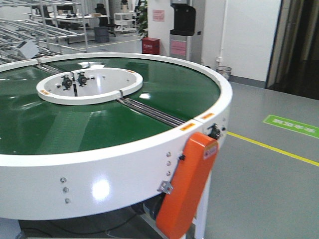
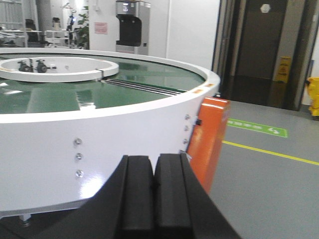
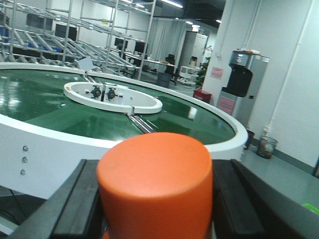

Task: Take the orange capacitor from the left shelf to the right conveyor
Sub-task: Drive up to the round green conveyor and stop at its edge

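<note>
In the right wrist view the orange capacitor (image 3: 155,184) fills the foreground, a plain bright orange cylinder seen from its top. My right gripper (image 3: 157,199) is shut on it, one black finger on each side. It hangs in front of the right conveyor (image 3: 30,99), outside the white rim (image 3: 75,139). The glossy green belt (image 1: 164,84) rings a white hub (image 1: 89,84). My left gripper (image 2: 154,172) is shut with nothing in it, facing the conveyor's white side wall (image 2: 99,144). Neither arm shows in the front view. I cannot tell whether the left shelf is among the far racks.
An orange motor cover (image 1: 187,184) juts from the conveyor's side near its leg. Steel roller racks (image 3: 60,35) stand beyond the belt. A water dispenser (image 1: 182,30), a red box (image 1: 150,46) and a waste bin (image 1: 224,72) line the back wall. A yellow line (image 1: 274,147) crosses the grey floor.
</note>
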Controlling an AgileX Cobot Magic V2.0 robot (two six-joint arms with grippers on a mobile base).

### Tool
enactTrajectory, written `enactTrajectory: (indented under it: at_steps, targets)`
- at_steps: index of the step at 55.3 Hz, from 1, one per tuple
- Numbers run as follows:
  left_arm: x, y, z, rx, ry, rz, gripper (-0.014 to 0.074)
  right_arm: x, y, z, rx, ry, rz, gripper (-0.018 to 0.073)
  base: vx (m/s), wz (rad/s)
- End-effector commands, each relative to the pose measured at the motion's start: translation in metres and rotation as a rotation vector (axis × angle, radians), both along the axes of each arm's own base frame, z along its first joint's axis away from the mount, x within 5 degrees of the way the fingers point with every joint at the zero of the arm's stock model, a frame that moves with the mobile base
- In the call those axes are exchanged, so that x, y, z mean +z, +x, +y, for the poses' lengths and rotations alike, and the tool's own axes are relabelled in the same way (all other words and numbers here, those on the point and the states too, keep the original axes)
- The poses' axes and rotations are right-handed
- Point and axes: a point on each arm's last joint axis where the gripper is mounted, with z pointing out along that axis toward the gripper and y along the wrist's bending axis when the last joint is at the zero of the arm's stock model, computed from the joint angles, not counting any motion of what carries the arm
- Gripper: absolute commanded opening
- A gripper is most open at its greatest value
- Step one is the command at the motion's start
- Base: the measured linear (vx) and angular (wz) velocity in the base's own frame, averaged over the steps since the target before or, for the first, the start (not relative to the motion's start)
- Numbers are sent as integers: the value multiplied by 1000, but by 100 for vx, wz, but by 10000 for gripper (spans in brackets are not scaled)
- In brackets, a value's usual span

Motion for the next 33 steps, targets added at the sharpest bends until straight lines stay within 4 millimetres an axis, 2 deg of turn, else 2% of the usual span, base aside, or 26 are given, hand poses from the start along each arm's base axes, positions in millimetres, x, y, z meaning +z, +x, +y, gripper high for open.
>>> enactTrajectory:
  at_steps: [1,33]
  targets:
    - [18,-2,1,-5,-37,-109,-6,14,-1,-1,-8,23,-91,-8,39,28]
    - [18,-2,1,-5,-37,-109,-6,14,-1,-1,-8,23,-89,-8,43,26]
